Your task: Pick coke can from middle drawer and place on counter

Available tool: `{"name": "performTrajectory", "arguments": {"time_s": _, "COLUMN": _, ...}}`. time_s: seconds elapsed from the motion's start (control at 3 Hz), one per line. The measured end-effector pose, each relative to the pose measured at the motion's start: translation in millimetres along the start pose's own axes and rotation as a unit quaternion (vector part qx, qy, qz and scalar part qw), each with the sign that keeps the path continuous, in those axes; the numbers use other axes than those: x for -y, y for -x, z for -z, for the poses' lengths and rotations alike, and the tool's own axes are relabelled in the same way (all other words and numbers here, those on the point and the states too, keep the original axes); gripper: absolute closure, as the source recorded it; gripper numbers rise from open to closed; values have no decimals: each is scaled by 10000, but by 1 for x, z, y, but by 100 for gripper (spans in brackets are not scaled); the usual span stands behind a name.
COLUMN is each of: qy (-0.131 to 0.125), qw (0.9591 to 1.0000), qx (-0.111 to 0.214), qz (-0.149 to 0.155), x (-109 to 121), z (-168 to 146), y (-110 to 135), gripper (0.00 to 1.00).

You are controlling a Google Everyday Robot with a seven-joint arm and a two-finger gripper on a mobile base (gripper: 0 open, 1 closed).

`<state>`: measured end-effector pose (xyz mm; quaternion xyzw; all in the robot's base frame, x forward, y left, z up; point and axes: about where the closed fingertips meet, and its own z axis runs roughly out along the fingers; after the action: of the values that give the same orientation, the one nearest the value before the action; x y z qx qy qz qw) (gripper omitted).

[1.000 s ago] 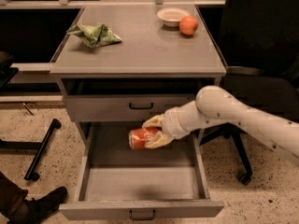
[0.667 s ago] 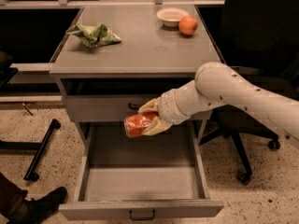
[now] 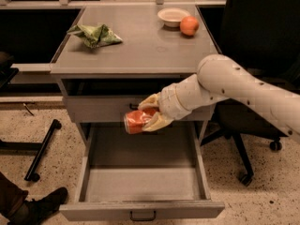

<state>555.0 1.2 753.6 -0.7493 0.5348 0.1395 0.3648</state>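
Cream-white and thick, your arm (image 3: 234, 86) came in from the right, bent at the elbow beside the cabinet, with the forearm sloping down and left across the cabinet front. Your gripper (image 3: 147, 113) hung in the air above the open drawer (image 3: 140, 211), level with the closed upper drawer front (image 3: 98, 108). Its two pale fingers (image 3: 149, 100) were clamped on the coke can (image 3: 135, 122), one above it and one below.

You held the can on its side, red body toward the gripper and a silvery end pointing left. It was clear of the tray floor and lower than the counter (image 3: 140, 50).

A dark office chair (image 3: 262, 36) stood behind your arm on the right. On the counter, a crumpled green bag (image 3: 95, 34) lay at the left, well apart from a white bowl (image 3: 172, 16) at the back, right of centre, with an orange (image 3: 189, 26) just beside it. The counter's front middle lay bare. A dark shoe (image 3: 43, 204) showed at the lower left, near the drawer's corner.
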Motion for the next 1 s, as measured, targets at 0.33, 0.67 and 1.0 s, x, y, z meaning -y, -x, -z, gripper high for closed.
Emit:
{"name": "performTrajectory", "arguments": {"time_s": 0.33, "qy": 5, "qw": 9993, "qx": 97, "qz": 358, "x": 34, "z": 30, "y": 30, "gripper": 100}}
{"name": "performTrajectory", "arguments": {"time_s": 0.67, "qy": -192, "qw": 9965, "qx": 403, "qz": 712, "x": 79, "z": 60, "y": 55, "gripper": 100}}
{"name": "performTrajectory", "arguments": {"time_s": 1.0, "qy": -398, "qw": 9952, "qx": 430, "qz": 779, "x": 97, "z": 76, "y": 62, "gripper": 100}}
